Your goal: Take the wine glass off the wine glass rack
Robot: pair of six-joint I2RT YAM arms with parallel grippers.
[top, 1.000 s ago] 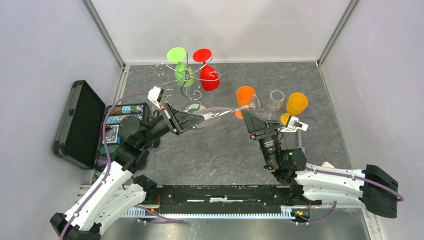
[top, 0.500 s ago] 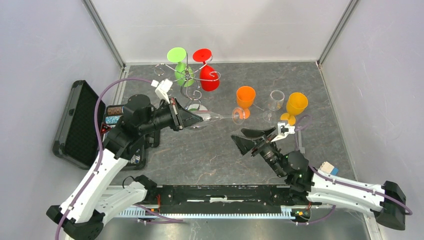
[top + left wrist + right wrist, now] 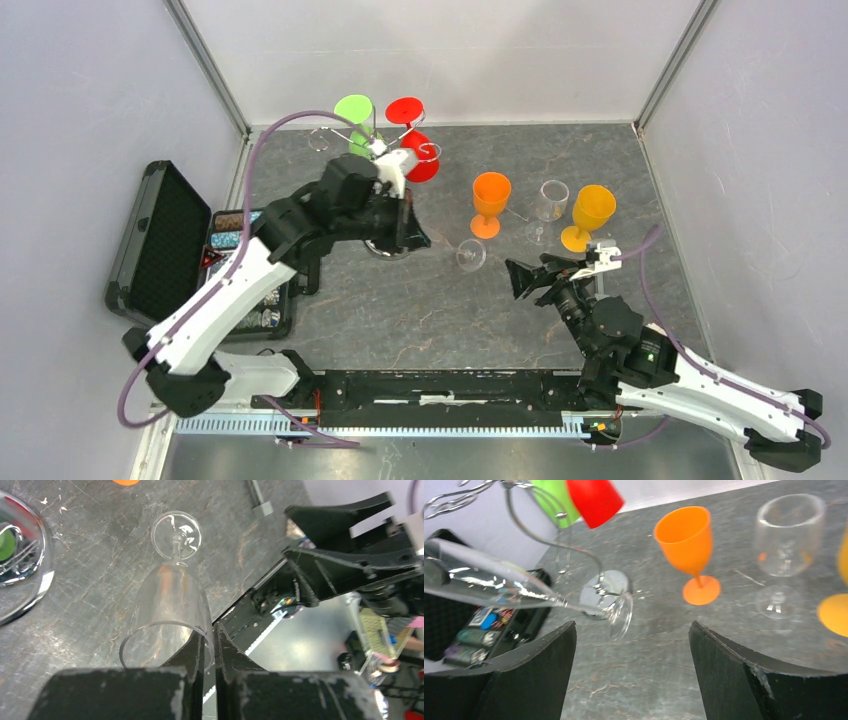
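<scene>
My left gripper (image 3: 416, 236) is shut on the rim of a clear wine glass (image 3: 169, 607), one finger inside the bowl and one outside. The glass slants down and to the right, its foot (image 3: 470, 255) well above the table. It also shows in the right wrist view (image 3: 499, 587). The chrome wine glass rack (image 3: 385, 150) stands behind my left arm, with a green glass (image 3: 353, 110) and a red glass (image 3: 405, 110) hanging on it. Its round base (image 3: 20, 575) lies left of the held glass. My right gripper (image 3: 520, 278) is open and empty, right of the glass foot.
An orange glass (image 3: 490, 200), a clear glass (image 3: 550, 205) and a yellow-orange glass (image 3: 590, 215) stand upright in a row at the right. An open black case (image 3: 160, 250) and a tray of small items (image 3: 240, 225) lie at the left edge.
My left gripper sank and swung back toward the rack, tipping the clear glass from level to foot-down. My right gripper drew away from the glass, toward the near right.
</scene>
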